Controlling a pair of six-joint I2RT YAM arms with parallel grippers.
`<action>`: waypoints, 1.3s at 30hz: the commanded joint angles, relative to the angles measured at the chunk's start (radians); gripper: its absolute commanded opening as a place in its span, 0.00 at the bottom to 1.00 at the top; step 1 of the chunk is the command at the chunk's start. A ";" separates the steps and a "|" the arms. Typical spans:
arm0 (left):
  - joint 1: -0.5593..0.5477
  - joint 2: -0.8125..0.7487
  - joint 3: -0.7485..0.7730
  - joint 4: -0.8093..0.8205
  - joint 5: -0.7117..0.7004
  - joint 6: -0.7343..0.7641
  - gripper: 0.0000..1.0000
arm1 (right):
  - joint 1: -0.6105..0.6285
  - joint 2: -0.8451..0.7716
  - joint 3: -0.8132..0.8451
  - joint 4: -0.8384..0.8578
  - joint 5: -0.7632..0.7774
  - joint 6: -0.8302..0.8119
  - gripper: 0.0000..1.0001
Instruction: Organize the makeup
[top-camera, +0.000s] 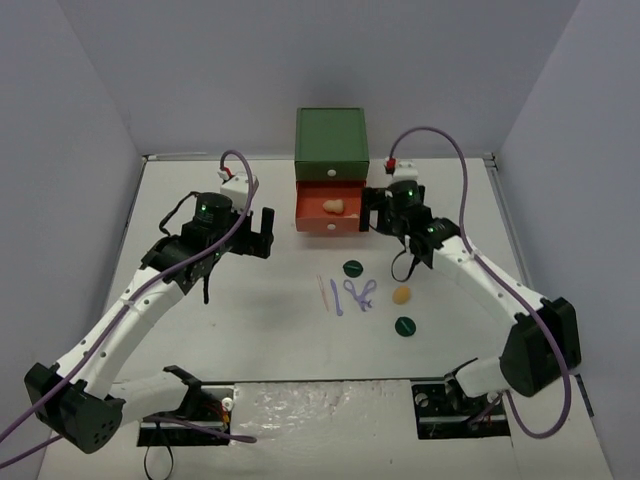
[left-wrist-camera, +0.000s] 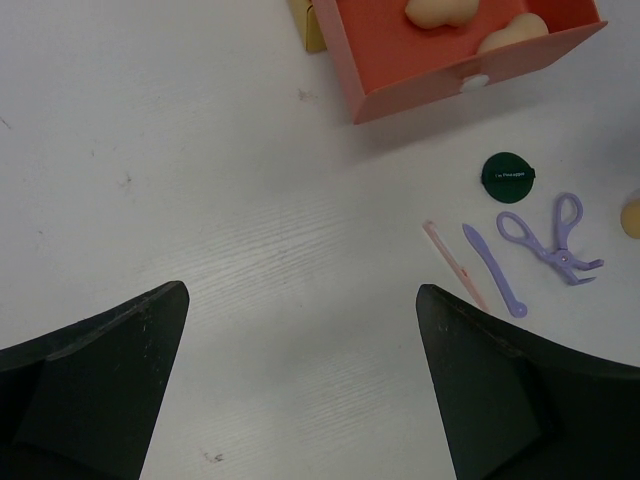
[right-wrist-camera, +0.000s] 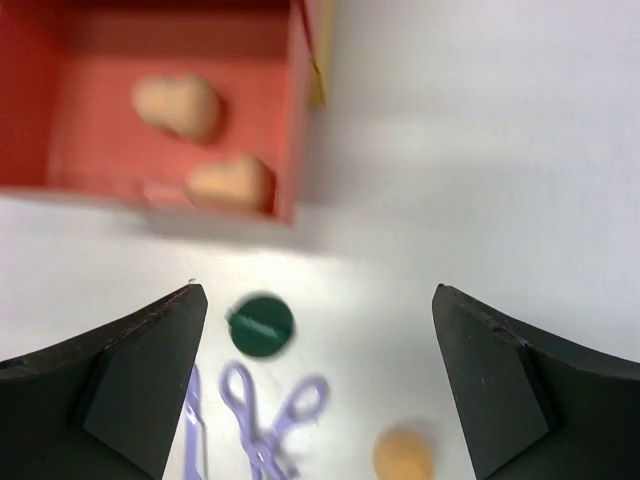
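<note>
The orange drawer (top-camera: 312, 222) stands open with two tan sponges (left-wrist-camera: 440, 10) (right-wrist-camera: 177, 104) inside. A third tan sponge (top-camera: 402, 294) lies on the table, with two dark green discs (top-camera: 351, 268) (top-camera: 404, 325), a lilac scissor-like tool (top-camera: 360, 293), a lilac stick (top-camera: 337, 297) and a pale orange stick (top-camera: 322, 292). No black-and-red sticks show. My left gripper (top-camera: 262, 235) (left-wrist-camera: 302, 292) is open and empty, left of the drawer. My right gripper (top-camera: 378, 218) (right-wrist-camera: 320, 290) is open and empty, at the drawer's right front corner, above a disc (right-wrist-camera: 261, 324).
The green, orange and yellow drawer box (top-camera: 331, 140) stands at the back middle of the white table (top-camera: 230, 310). Grey walls close in the left, right and back. The arm bases sit at the near edge.
</note>
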 joint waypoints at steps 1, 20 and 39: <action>-0.001 -0.038 0.016 0.039 -0.047 0.033 0.97 | -0.002 -0.095 -0.170 -0.076 0.043 0.167 0.93; 0.007 -0.176 -0.082 0.056 -0.147 0.069 0.97 | -0.002 -0.103 -0.435 -0.093 0.084 0.354 0.64; 0.037 -0.172 -0.097 0.061 -0.151 0.067 0.97 | 0.126 0.002 0.071 -0.023 0.083 0.127 0.01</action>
